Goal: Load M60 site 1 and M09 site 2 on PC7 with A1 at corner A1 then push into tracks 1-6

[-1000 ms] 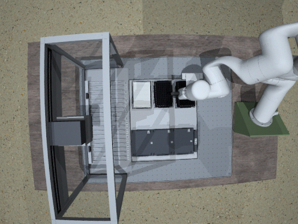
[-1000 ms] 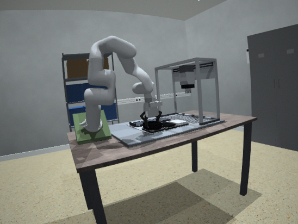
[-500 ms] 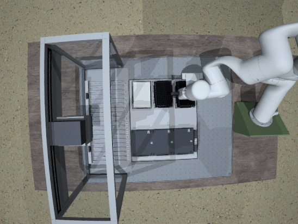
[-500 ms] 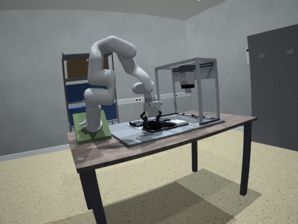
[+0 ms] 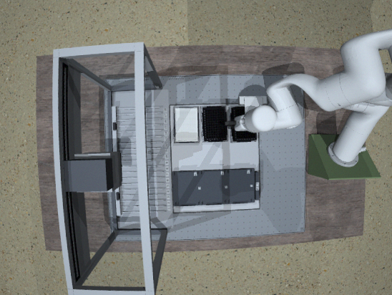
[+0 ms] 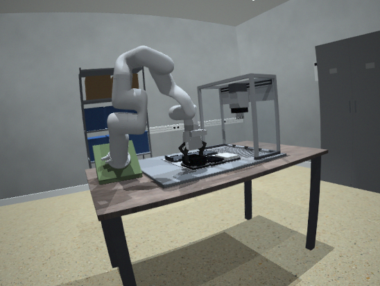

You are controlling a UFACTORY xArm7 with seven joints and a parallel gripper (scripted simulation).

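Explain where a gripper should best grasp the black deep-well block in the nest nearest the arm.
Probably from straight above, fingers wide across two opposite side walls: the deep-well block sits low in its nest, its top all wells. The gripper already straddles it that way.

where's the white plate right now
In the top view, the white plate sits in the nest farthest from the arm's base, next to the rails, with a black plate on its other side.
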